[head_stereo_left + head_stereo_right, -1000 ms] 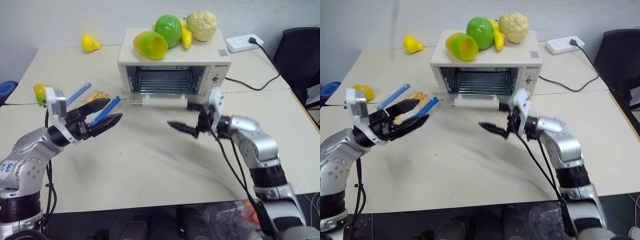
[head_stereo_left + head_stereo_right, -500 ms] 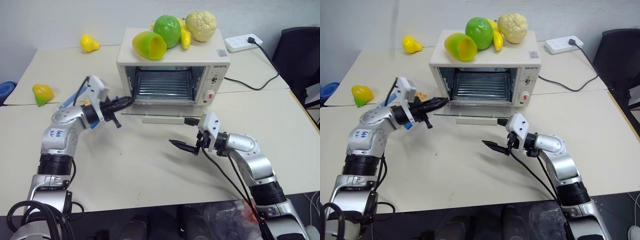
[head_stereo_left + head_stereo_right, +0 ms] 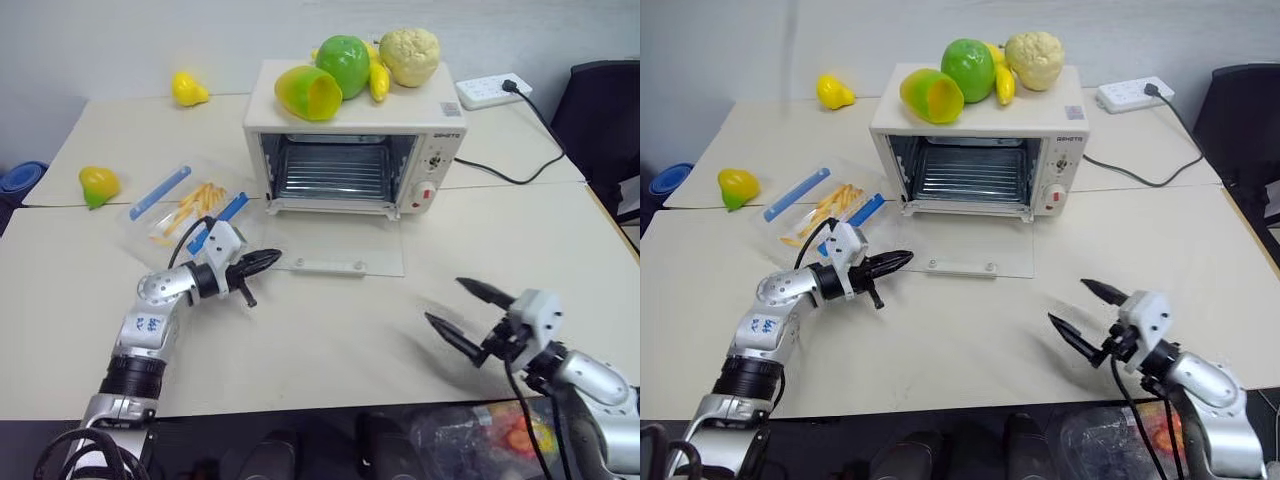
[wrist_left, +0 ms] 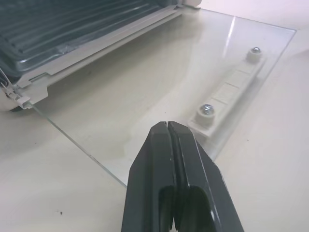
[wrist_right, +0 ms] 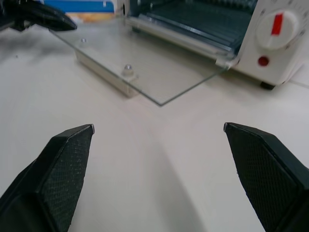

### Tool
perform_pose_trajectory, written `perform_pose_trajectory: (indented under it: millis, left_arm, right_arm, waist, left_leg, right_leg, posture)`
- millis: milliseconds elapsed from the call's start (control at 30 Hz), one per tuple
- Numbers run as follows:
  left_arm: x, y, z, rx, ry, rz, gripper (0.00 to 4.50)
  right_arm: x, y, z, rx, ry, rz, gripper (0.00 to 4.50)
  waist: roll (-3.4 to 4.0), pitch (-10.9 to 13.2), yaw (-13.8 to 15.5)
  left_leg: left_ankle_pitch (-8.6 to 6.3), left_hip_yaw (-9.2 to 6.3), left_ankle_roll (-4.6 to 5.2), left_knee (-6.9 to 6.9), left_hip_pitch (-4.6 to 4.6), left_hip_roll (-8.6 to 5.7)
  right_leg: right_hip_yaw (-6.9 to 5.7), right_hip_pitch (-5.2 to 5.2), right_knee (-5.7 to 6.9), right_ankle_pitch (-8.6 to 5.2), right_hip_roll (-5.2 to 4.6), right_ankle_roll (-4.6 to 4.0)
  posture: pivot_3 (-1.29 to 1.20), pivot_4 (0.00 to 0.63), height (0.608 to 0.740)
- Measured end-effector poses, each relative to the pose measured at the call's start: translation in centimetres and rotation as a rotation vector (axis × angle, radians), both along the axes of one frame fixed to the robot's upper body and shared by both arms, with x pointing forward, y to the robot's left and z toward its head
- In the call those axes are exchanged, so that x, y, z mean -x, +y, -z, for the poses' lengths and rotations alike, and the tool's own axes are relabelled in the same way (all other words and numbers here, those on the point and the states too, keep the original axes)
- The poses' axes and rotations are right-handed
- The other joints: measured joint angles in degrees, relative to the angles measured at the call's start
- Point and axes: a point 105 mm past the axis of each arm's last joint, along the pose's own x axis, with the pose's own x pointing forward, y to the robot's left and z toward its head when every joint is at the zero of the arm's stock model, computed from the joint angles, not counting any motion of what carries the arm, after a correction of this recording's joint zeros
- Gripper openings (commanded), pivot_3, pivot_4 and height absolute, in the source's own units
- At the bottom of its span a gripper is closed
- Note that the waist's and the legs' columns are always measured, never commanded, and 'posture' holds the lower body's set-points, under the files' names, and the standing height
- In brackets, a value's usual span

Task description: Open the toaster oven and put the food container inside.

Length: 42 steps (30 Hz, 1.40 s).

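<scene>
Cream table [image 3: 330, 350] against a pale wall. Toaster oven [image 3: 352, 150] stands toward the far edge, near the middle; its glass door [image 3: 340, 245] lies flat on the table, rack exposed. Opening step judged done.

Food container [image 3: 185, 205] rests toward the table's left edge, just beside the oven's left side, not held. Grasp and placement remain.

Left gripper [image 3: 262, 262] is closed on nothing, tips just beside the door's left front corner. Right gripper [image 3: 462, 315] is spread wide and empty, near the front edge on the right, well apart from the oven.

Head views show the container and toy fruit on the oven roof. The left wrist view shows the door handle [image 4: 227, 94] and its two screws; the right wrist view shows the dial [image 5: 280, 26] and red button [image 5: 263, 61].
</scene>
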Motion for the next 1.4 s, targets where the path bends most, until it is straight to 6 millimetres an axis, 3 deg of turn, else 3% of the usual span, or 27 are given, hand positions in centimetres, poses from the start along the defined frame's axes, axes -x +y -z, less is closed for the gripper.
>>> perform_pose_trajectory:
  millis: [67, 167, 267, 400, 567, 667, 800, 933, 1000, 1167, 1267, 1400]
  left_arm:
    - [0.6, 0.5, 0.2, 0.059, -0.019, -0.039, 0.01]
    - [1.9, 2.1, 0.5, 0.179, -0.013, -0.111, 0.86]
    - [3.7, 4.6, -0.9, 0.273, -0.045, -0.178, 1.77]
    - [7.1, 11.1, -2.0, 0.367, -0.033, -0.442, 2.99]
    - [12.3, 19.5, -0.2, 0.472, 0.094, -0.873, 4.48]
    - [13.4, 21.6, 0.3, 0.537, 0.145, -1.003, 4.48]
    - [11.4, 21.4, -0.9, 0.614, 0.193, -0.998, 4.48]
    - [6.6, 19.9, -5.4, 0.607, 0.269, -0.945, 4.48]
    - [4.6, 19.0, -6.5, 0.6, 0.35, -0.935, 4.48]
    - [1.5, 17.2, -5.2, 0.55, 0.61, -0.952, 4.48]
    - [-0.2, 16.8, -4.9, 0.489, 0.683, -0.983, 4.48]
    - [-1.7, 17.0, -4.8, 0.469, 0.712, -1.019, 3.64]
  right_arm:
    - [0.4, 0.6, -0.8, -0.016, -0.028, -0.029, 4.5]
    - [0.1, 1.4, -1.8, -0.053, -0.061, -0.068, 4.5]
    - [-0.7, 2.8, -3.7, -0.125, -0.152, -0.125, 4.5]
    - [-0.9, 5.3, -4.6, -0.136, -0.243, -0.236, 4.5]
    - [-1.1, 7.6, -4.3, -0.147, -0.27, -0.332, 4.5]
    - [-0.9, 8.4, -4.1, -0.116, -0.288, -0.38, 4.5]
    - [-0.9, 8.7, -3.2, -0.1, -0.27, -0.402, 4.5]
    - [-1.0, 8.8, -3.2, -0.095, -0.275, -0.403, 4.5]
    - [-1.1, 8.7, -3.0, -0.093, -0.269, -0.399, 4.5]
    - [-1.2, 8.3, -2.2, -0.09, -0.246, -0.379, 4.5]
    - [-1.1, 8.2, -1.7, -0.095, -0.245, -0.369, 4.5]
    - [-1.0, 7.9, -0.9, -0.105, -0.235, -0.35, 4.5]
  waist:
    - [0.0, 0.0, -0.02]
    - [-0.02, 0.01, -0.03]
    - [-0.07, 0.04, -0.35]
    - [-0.08, 0.03, -0.62]
    - [-0.1, 0.03, -0.13]
    - [-0.11, 0.03, 1.23]
    - [-0.18, 0.01, 2.27]
    - [-0.21, 0.0, 2.42]
    - [-0.18, 0.01, 2.15]
    - [-0.21, 0.0, 0.38]
    - [-0.23, -0.01, -0.31]
    - [-0.23, -0.02, -0.73]
  left_leg:
    - [-0.01, 0.03, 0.02, -0.01, 0.02, 0.0]
    - [-0.02, 0.06, 0.03, 0.0, 0.0, 0.04]
    - [-0.04, 0.02, 0.0, -0.01, -0.02, 0.11]
    - [-0.1, 0.05, -0.01, -0.08, -0.02, 0.2]
    - [-0.12, 0.02, 0.01, 0.0, -0.01, 0.17]
    - [-0.14, -0.18, 0.04, 0.17, 0.02, 0.1]
    - [-0.22, -0.52, 0.02, 0.43, 0.02, 0.07]
    - [-0.25, -0.59, -0.05, 0.5, 0.03, 0.07]
    - [-0.27, -0.53, -0.04, 0.49, 0.05, 0.03]
    - [-0.31, -0.55, -0.08, 0.38, 0.01, 0.01]
    - [-0.3, -0.5, -0.09, 0.38, -0.07, -0.05]
    - [-0.3, -0.4, -0.1, 0.38, -0.08, -0.07]
  right_leg:
    - [0.04, 0.0, -0.01, 0.01, -0.01, 0.0]
    - [0.03, -0.02, -0.02, 0.01, 0.01, 0.0]
    - [0.08, -0.04, -0.02, 0.02, 0.03, -0.03]
    - [0.25, -0.07, -0.1, 0.01, 0.13, -0.06]
    - [0.44, 0.01, -0.11, 0.0, 0.12, -0.08]
    - [0.32, 0.25, -0.15, 0.0, 0.12, -0.07]
    - [0.02, 0.52, -0.21, 0.01, 0.12, -0.07]
    - [-0.02, 0.5, -0.11, 0.0, 0.15, -0.09]
    - [-0.06, 0.48, -0.06, -0.01, 0.16, -0.1]
    - [-0.09, 0.09, 0.15, -0.01, 0.24, -0.1]
    - [-0.04, -0.17, 0.45, -0.01, 0.22, -0.11]
    - [-0.01, -0.3, 0.48, -0.01, 0.22, -0.11]
  posture:
    - [0.0, 0.15, 0.74]
    - [0.0, 0.15, 0.74]
    - [0.0, 0.15, 0.74]
    - [0.0, 0.15, 0.74]
    - [0.0, 0.15, 0.74]
    - [0.0, 0.15, 0.74]
    - [0.0, 0.15, 0.74]
    - [0.0, 0.15, 0.74]
    - [0.0, 0.15, 0.74]
    - [0.0, 0.15, 0.74]
    - [0.0, 0.15, 0.74]
    - [0.0, 0.15, 0.74]
